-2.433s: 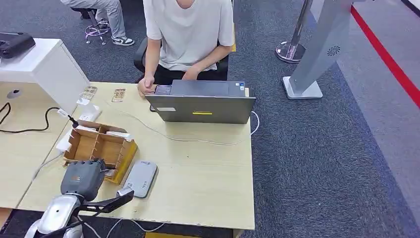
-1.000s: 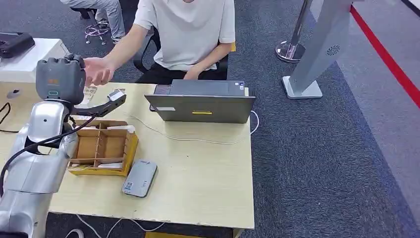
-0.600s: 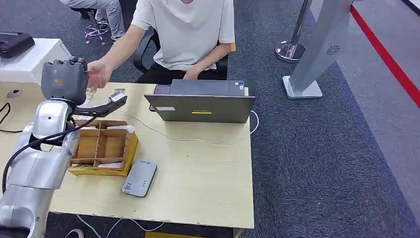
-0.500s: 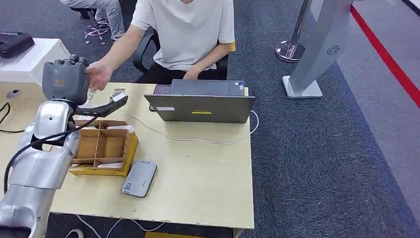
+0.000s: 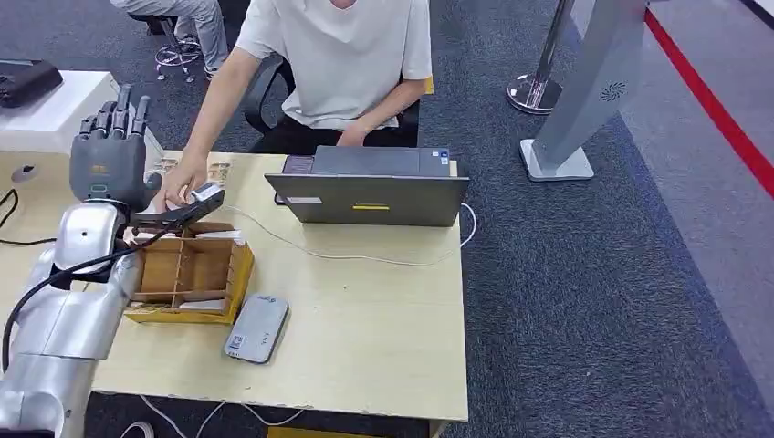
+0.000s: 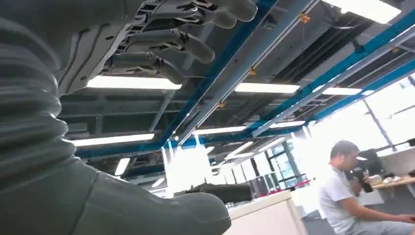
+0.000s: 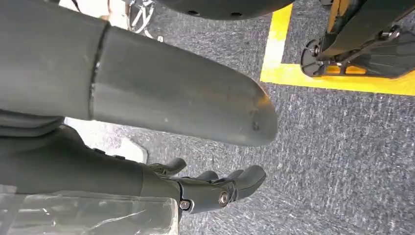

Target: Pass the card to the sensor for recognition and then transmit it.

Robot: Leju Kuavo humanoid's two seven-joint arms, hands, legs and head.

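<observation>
The hand-over looks all but finished: the left robot hand (image 5: 107,155) is raised beyond the cardboard tray (image 5: 187,270), on the tray's far side, with its fingers (image 5: 117,109) straight up and spread, and the left wrist view shows those fingers extended with nothing between them and the thumb. The seated person's hand (image 5: 185,180) reaches across the worktop (image 5: 365,310) and rests just past the tray's far edge, beside the robot hand. A small pale piece sits right by the person's fingers there, on the dark bracket at the robot's wrist; whether that is the card or part of the bracket cannot be told at this size, so the card's place is uncertain, though the person's hand beside the far edge of the tray is the likeliest spot. The grey sensor (image 5: 256,328) lies flat on the worktop just nearer than the tray's near corner, with nothing on it. Judging by that, recognition is probably done and what remains is for the arm to draw away. The right robot hand (image 7: 215,188) hangs low over carpet, far from the tray, its fingers open and empty.
</observation>
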